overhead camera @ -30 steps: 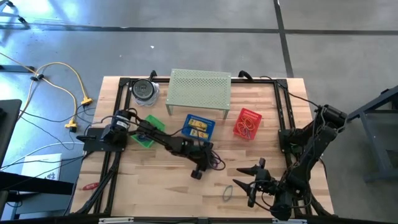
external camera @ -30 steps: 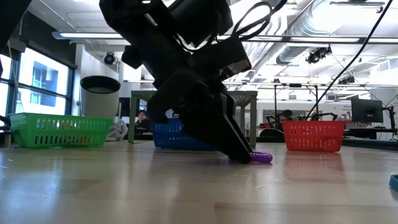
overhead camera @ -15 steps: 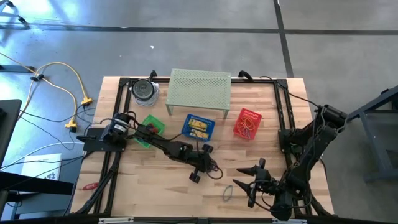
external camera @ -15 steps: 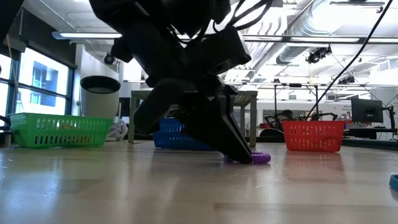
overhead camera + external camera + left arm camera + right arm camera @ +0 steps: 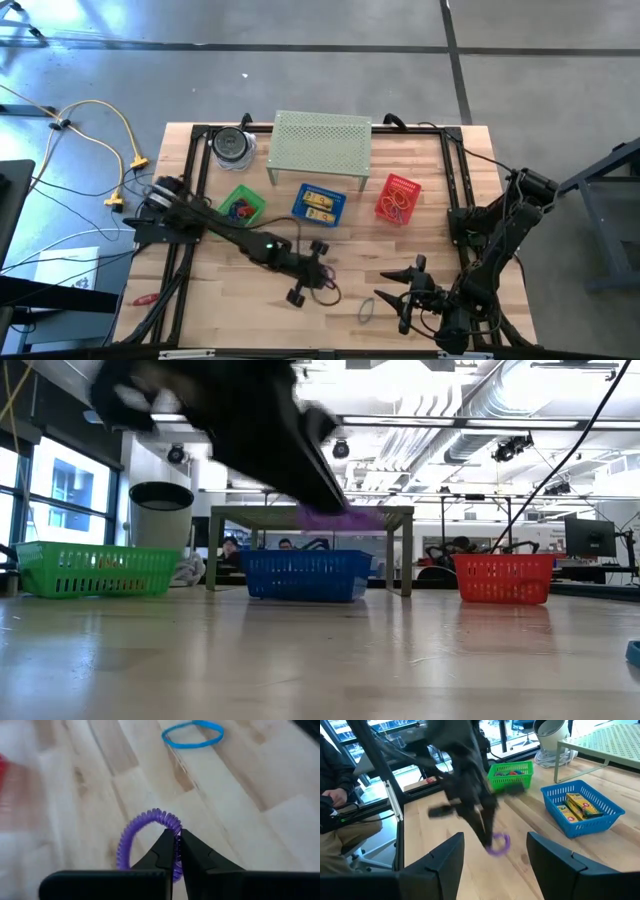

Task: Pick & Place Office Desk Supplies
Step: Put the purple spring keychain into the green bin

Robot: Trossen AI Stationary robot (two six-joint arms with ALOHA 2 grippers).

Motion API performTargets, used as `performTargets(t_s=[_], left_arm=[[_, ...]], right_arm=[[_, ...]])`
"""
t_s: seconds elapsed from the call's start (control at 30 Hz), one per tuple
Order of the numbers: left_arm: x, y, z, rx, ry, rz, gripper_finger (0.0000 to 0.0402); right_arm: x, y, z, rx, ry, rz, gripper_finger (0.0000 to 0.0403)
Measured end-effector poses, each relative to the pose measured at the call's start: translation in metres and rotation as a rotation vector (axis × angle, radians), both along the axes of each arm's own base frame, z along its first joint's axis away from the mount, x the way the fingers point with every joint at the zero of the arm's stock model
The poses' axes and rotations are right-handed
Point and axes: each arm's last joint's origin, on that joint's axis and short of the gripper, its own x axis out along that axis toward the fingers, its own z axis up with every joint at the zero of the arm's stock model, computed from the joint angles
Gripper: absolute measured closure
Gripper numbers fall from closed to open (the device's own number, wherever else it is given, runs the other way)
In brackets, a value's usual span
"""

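A purple coiled loop [image 5: 145, 832] is in the air above the wooden table [image 5: 420, 250], with my left gripper [image 5: 177, 840] shut on it. The high view places this gripper [image 5: 322, 284] near the table's middle front. The low view shows the loop [image 5: 338, 517] well above the tabletop. A blue band loop [image 5: 193, 732] lies flat on the wood beyond it, also seen in the high view [image 5: 366, 310]. My right gripper [image 5: 392, 288] waits open at the near right, with nothing between its fingers [image 5: 447, 857]. My left gripper pinches one side of the purple loop's coiled strand [image 5: 173, 823] between its two fingertips. The fingers slant down from the table's left. The loop hangs at the fingertips, lifted clear of the table.
A green basket [image 5: 241, 207], a blue basket with yellow blocks [image 5: 320, 204] and a red basket with band loops [image 5: 397, 198] stand across the table's middle. Behind them are a perforated green shelf [image 5: 322, 143] and a round container [image 5: 233, 146]. A person [image 5: 332, 795] sits beyond the table.
My left gripper has risen and drawn back toward the table's near left. The purple loop, which lay on the wood under its fingertips, has come up with it and now hangs clear of the table.
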Motion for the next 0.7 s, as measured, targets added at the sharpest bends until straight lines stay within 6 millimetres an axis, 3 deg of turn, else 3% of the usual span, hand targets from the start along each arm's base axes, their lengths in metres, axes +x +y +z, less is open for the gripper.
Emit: performTargets(t_s=[0.17,0.4,0.53,0.7], left_arm=[[-0.037,-0.009,0.048,0.092,-0.039,0.077,0.0395],[-0.098,-0.012,0.114,-0.042,-0.09,0.131,0.0395],[-0.129,-0.001,0.13,-0.084,-0.013,0.187,0.0395],[-0.153,0.02,0.131,-0.066,0.096,0.402,0.0395]], right_arm=[[0.0,0.0,0.0,-0.007,0.004,0.005,0.0198],[0.0,0.001,0.0,-0.003,0.013,0.016,0.0198],[0.001,0.0,0.0,-0.003,0.011,0.012,0.0198],[0.001,0.0,0.0,-0.006,0.006,0.008,0.0198]])
